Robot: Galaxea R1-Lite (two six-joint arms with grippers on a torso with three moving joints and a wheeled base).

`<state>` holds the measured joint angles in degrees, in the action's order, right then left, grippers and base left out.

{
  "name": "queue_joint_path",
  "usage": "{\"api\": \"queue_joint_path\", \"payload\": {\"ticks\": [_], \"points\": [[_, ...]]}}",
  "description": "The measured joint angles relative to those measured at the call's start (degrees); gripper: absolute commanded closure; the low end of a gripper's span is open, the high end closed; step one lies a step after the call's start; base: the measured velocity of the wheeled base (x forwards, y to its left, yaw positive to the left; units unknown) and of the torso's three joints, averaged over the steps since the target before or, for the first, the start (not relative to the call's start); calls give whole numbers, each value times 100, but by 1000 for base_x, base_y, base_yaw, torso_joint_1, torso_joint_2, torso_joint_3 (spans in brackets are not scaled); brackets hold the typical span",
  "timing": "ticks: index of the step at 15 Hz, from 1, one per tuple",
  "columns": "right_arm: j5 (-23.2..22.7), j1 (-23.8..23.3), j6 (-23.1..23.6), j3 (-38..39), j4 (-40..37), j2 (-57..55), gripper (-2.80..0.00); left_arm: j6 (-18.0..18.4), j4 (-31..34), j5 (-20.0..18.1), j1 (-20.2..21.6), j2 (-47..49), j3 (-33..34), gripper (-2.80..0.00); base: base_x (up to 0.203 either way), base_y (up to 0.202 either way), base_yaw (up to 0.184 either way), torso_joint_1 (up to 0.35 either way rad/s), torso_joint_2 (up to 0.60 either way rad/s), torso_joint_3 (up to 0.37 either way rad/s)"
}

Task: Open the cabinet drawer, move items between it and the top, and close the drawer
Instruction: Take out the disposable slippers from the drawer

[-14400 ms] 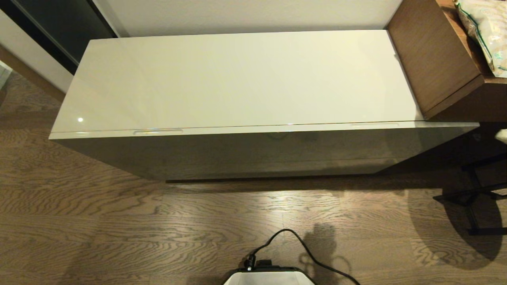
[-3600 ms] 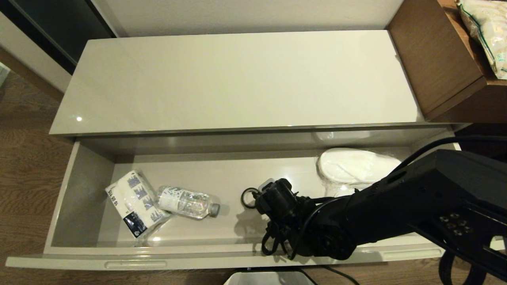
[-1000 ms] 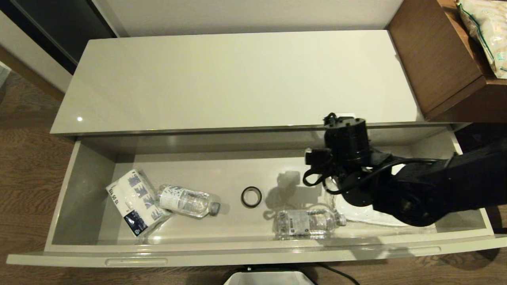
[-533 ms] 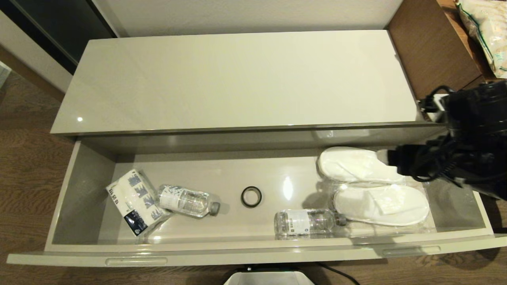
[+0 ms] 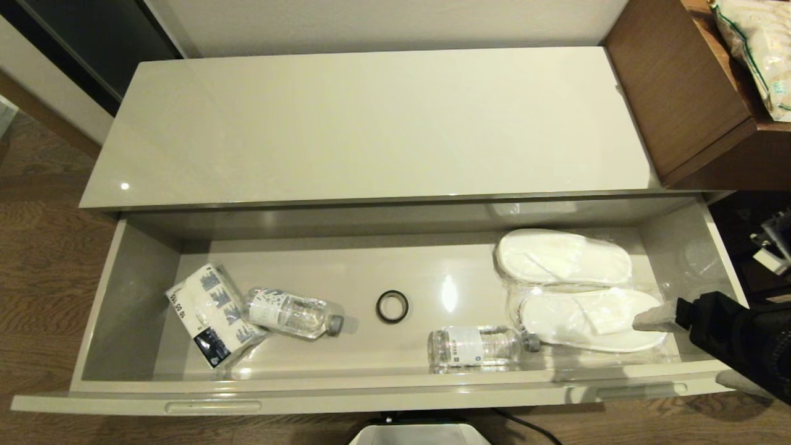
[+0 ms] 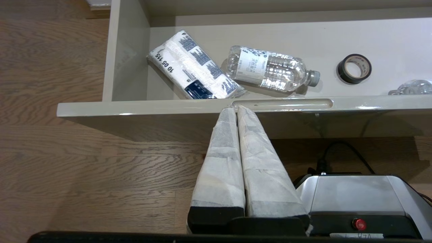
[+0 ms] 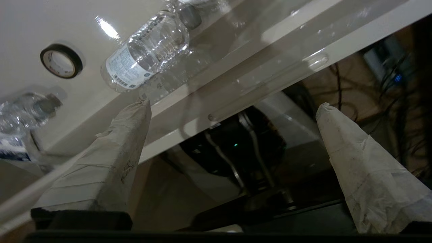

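The cabinet drawer [image 5: 383, 398] stands pulled fully out below the cream top [image 5: 371, 123], which is bare. Two white slippers in clear plastic lie side by side at the drawer's right end, one at the back [image 5: 562, 256] and one in front [image 5: 587, 318]. My right gripper [image 5: 686, 350] is open at the drawer's front right corner, one finger [image 5: 649, 320] by the front slipper's toe, the other outside the front panel; it holds nothing. In the right wrist view the gripper [image 7: 233, 106] straddles the front rim [image 7: 236, 81]. My left gripper [image 6: 235, 108] is shut and empty, low before the drawer's left slot [image 6: 280, 103].
In the drawer lie a blue-printed tissue pack [image 5: 210, 315], a water bottle [image 5: 290, 314] beside it, a black tape roll [image 5: 392, 306] and a second bottle [image 5: 476, 347] touching the front slipper's bag. A brown wooden desk [image 5: 680, 93] with a bag [image 5: 760, 49] adjoins on the right.
The drawer, once shut, is now open. In the last second my right arm swung from above the slippers out to the right, then down to the drawer's front right corner.
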<state>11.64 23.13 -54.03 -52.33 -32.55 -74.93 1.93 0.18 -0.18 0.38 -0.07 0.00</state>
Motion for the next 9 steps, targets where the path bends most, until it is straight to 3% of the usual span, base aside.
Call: {"api": "queue_joint_path", "payload": {"ticks": [4, 9], "points": [[-90, -94, -683, -170, 459, -918, -280, -2, 0, -3, 0, 0, 0, 0, 0, 0, 0, 0, 0, 0], [4, -111, -668, -997, 1216, -2184, -280, 0, -2, 2, 0, 0, 0, 0, 0, 0, 0, 0, 0, 0]]}}
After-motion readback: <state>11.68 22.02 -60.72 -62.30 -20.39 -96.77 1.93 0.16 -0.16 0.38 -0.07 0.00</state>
